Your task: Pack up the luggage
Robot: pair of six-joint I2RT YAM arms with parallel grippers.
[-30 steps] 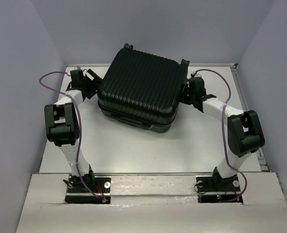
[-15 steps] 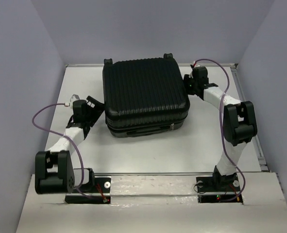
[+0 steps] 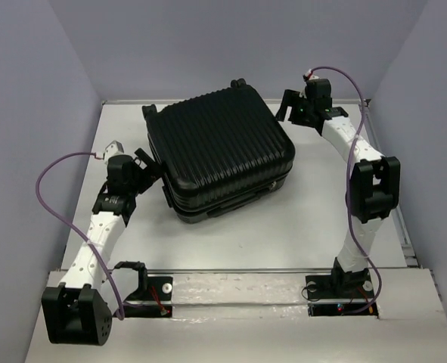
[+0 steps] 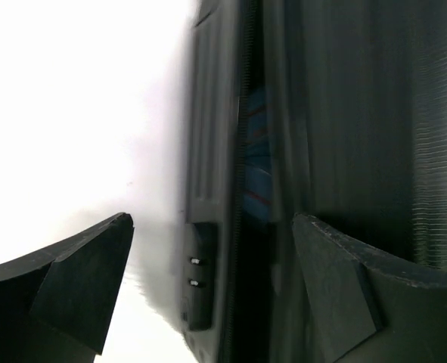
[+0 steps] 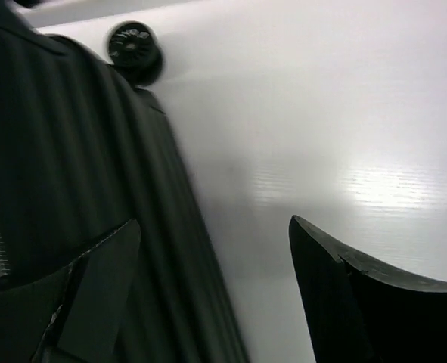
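The luggage [image 3: 219, 151] is a black ribbed hard-shell suitcase lying flat and unzipped in the middle of the table, turned at an angle. Two of its wheels [image 3: 238, 82] point toward the back wall. My left gripper [image 3: 149, 172] is open at its front left side. In the left wrist view the open left gripper [image 4: 212, 219] straddles the zipper seam of the luggage [image 4: 344, 113] without touching it. My right gripper [image 3: 290, 106] is open just off the back right corner. In the right wrist view the right gripper [image 5: 214, 221] holds nothing, with the shell [image 5: 57, 136] and a wheel [image 5: 135, 47] to its left.
The white table [image 3: 321, 219] is walled in by lilac panels at the left, right and back. A metal rail [image 3: 405, 234] runs along its right edge. Purple cables [image 3: 53, 174] loop off both arms.
The luggage has turned counterclockwise on the table. My right gripper has opened and moved back. My left arm has swung from the back left to the front left.
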